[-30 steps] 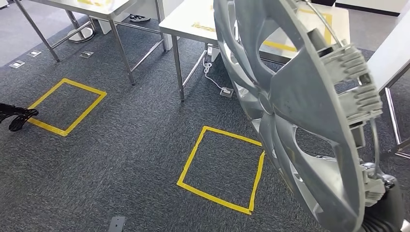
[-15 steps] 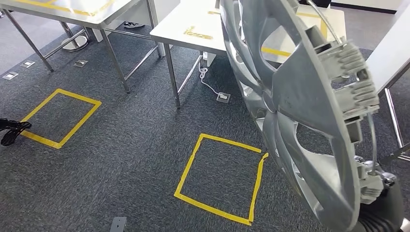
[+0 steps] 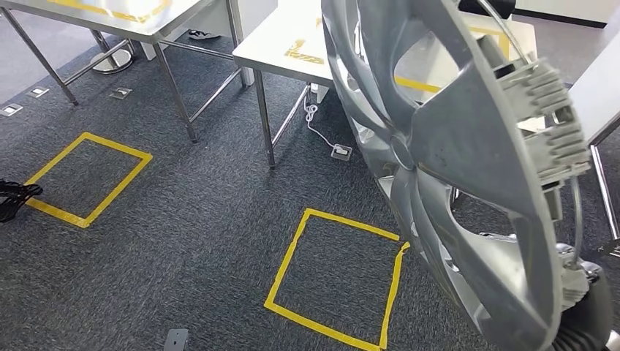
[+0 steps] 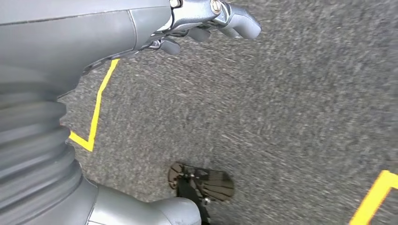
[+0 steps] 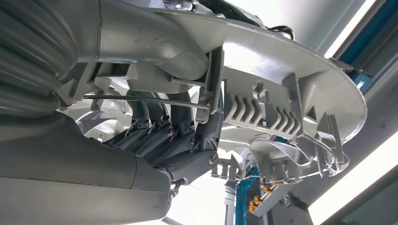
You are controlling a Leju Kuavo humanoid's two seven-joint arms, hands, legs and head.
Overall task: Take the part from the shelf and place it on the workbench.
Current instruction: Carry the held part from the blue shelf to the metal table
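The whole head view has shifted, so the robot is turning toward the white desk (image 3: 292,36). The right hand (image 5: 178,140) grips the hubcap (image 3: 453,168) upright; the left hand (image 4: 206,18) hangs open, holding nothing.

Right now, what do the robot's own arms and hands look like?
The left hand has a smooth grey shell, a ribbed grey wrist cover, silver screws at the joints and rounded grey fingertips. The right hand has the same ribbed grey cover and thick grey thumb, with darker fingers and small screws.
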